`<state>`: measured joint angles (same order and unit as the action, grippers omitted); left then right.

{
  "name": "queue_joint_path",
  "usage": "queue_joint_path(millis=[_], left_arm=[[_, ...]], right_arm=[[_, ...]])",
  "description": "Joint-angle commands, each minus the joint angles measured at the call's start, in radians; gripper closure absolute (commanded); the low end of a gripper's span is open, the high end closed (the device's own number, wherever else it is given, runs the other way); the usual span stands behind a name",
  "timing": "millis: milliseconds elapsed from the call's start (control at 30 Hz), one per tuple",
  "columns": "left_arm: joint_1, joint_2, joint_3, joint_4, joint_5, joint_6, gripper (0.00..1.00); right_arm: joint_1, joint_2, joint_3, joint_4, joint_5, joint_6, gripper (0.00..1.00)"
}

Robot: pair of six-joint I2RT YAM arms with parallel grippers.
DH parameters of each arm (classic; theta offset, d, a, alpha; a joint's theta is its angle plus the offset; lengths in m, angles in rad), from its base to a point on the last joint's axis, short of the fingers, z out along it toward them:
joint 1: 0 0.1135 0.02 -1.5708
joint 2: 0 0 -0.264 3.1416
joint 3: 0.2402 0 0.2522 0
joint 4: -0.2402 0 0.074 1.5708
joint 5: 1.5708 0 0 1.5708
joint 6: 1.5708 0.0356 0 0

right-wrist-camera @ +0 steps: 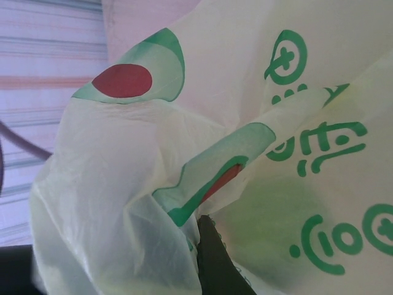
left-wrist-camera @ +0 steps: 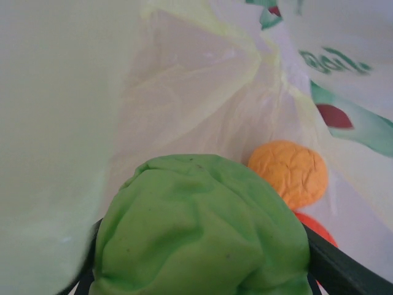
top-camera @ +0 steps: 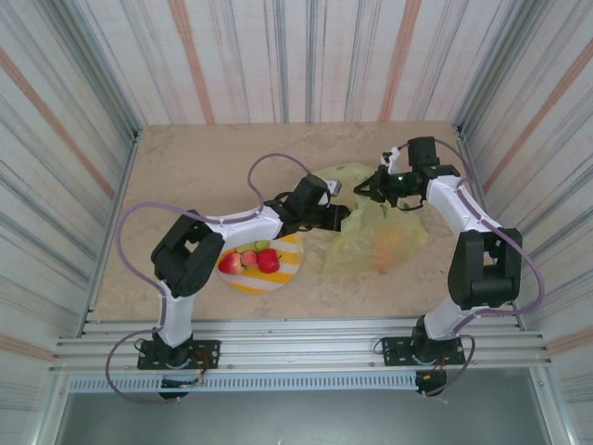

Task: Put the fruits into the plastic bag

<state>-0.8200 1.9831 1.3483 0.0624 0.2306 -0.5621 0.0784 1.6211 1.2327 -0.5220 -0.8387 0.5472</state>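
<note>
The bag (top-camera: 375,236) lies crumpled on the table (top-camera: 185,176), right of centre and just beside the plate (top-camera: 243,284).

The right gripper (top-camera: 369,186) sits at the bag's far upper edge with its jaws closed on a fold of the film. In the right wrist view, the thin film bunches against a dark finger (right-wrist-camera: 216,261). Green print and red ovals run across the creases.

The left gripper (top-camera: 336,219) reaches from the plate side into the bag's opening. Its wrist view looks inside the bag. A wrinkled green fruit (left-wrist-camera: 202,233) sits between the two dark fingers (left-wrist-camera: 338,265), which stand wide and press on its sides. Whether it touches the bag's floor cannot be told.

Beyond the green fruit an orange fruit (left-wrist-camera: 288,173) lies on the film. A red-orange fruit (left-wrist-camera: 317,226) shows just beside that one, partly hidden behind the green fruit and the finger. From above, an orange shape (top-camera: 389,248) glows through the bag's near side.

A small cluster of fruits lies on the plate, touching one another. There is a red fruit (top-camera: 269,260) on the right and a second red one (top-camera: 230,263) on the left. A paler one (top-camera: 248,259) sits between them, and a green one (top-camera: 259,246) lies at the far side.
</note>
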Motion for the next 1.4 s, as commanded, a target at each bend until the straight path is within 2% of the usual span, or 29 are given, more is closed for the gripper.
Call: queue_joint_path(millis=[0, 300, 733, 1067, 1367], left_arm=[[-0.011, 0.046, 0.062, 0.094, -0.054, -0.075, 0.42], [-0.033, 0.165, 0.143, 0.150, -0.014, -0.128, 0.34], [-0.021, 0.118, 0.106, 0.106, 0.045, -0.062, 0.10], [-0.002, -0.068, -0.023, 0.008, 0.063, 0.017, 0.11], [0.036, -0.366, -0.266, -0.146, 0.087, 0.194, 0.13]], right_arm=[[0.003, -0.022, -0.008, 0.010, -0.031, 0.026, 1.00], [0.006, -0.011, -0.031, 0.039, -0.037, 0.035, 1.00], [-0.020, -0.006, -0.035, 0.029, -0.037, 0.017, 1.00], [-0.064, -0.012, -0.040, -0.014, -0.014, -0.032, 1.00], [-0.087, -0.002, -0.034, -0.044, 0.012, -0.066, 1.00]])
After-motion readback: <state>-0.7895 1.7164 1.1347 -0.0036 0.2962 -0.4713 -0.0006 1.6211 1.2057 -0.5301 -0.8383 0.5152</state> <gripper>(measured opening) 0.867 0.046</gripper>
